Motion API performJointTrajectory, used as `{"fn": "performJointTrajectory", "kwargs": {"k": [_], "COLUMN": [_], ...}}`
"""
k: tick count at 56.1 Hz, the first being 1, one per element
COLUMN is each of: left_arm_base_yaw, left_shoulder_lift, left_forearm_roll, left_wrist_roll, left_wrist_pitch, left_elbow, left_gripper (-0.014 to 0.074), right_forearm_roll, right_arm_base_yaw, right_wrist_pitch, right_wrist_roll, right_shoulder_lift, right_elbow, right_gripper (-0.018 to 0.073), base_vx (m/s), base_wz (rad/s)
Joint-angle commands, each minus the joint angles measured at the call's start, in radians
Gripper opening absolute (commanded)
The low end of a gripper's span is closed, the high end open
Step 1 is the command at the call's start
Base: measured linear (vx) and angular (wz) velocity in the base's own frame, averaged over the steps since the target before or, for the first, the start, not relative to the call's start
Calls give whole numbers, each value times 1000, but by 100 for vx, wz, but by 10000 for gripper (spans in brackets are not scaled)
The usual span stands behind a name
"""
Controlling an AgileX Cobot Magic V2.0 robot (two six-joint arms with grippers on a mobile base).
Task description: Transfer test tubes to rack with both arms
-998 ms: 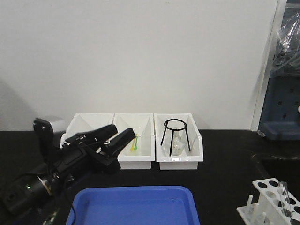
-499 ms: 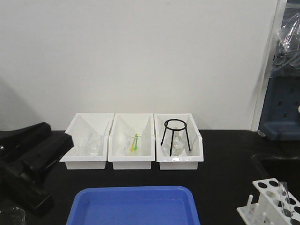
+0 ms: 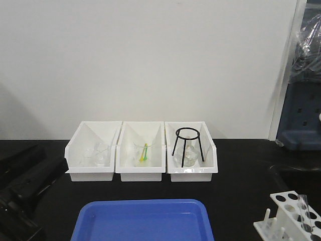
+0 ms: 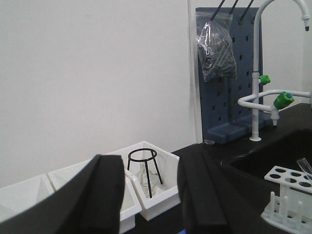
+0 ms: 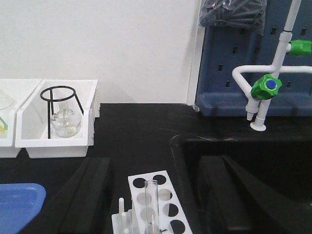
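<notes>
**Rack at near right, both grippers open and empty**

The rack (image 5: 153,204) stands near right with one test tube (image 5: 152,202) upright in it. The sink basin (image 5: 243,161) lies just right. The right gripper (image 5: 156,195) faces the rack, jaws apart. The left gripper (image 4: 146,195) is spread, empty. Three white bins (image 3: 142,150) sit far; the blue tray (image 3: 143,221) near centre.

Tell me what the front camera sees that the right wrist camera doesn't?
Only the front view shows most of the blue tray, the left bin with a glass beaker, and the left arm. Only the right wrist view shows the green tap and the open right gripper. Both show the rack holding one test tube, and the black ring stand.
</notes>
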Motion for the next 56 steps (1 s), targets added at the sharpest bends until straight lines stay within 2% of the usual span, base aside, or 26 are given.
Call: {"fn": "performJointTrajectory", "kwargs": {"k": [1, 7, 12, 21, 25, 28, 31, 44, 56], "left_arm_base_yaw": [-2, -2, -1, 0, 31, 72, 122, 325, 399], "left_shoulder_lift": [-2, -2, -27, -128, -181, -226, -276, -509, -752], "left_forearm_roll": [-24, -24, -45, -222, -256, -269, -275, -291, -310], "left_wrist_roll": [-3, 1, 44, 195, 267, 287, 285, 289, 358], "left_wrist_pitch": [-68, -55, 1, 255, 373, 415, 424, 343, 249], "left_elbow": [-28, -28, -28, -28, -22, 4, 46, 297, 518], "left_gripper": [395, 387, 335, 180, 95, 37, -8, -6, -6], "right_forearm_roll": [-5, -5, -5, -5, -5, -5, -5, -5, -5], "right_arm_base_yaw": [-8, -8, -8, -8, -8, -8, -8, -8, -8], "right_wrist_pitch": [-79, -79, -79, -79, -79, -79, -79, -79, -79], "right_wrist_roll": [-7, -7, -7, -7, -7, -7, -7, -7, -7], "right_shoulder_lift": [-3, -3, -3, -3, -3, -3, -3, -3, -3], "right_elbow": [-35, -35, -35, -35, -35, -35, -35, -35, -35], "right_gripper": [456, 456, 456, 456, 456, 456, 456, 456, 456], "base_vx": [0, 0, 0, 0, 0, 0, 0, 0, 0], "base_wz": [0, 0, 0, 0, 0, 0, 0, 0, 0]}}
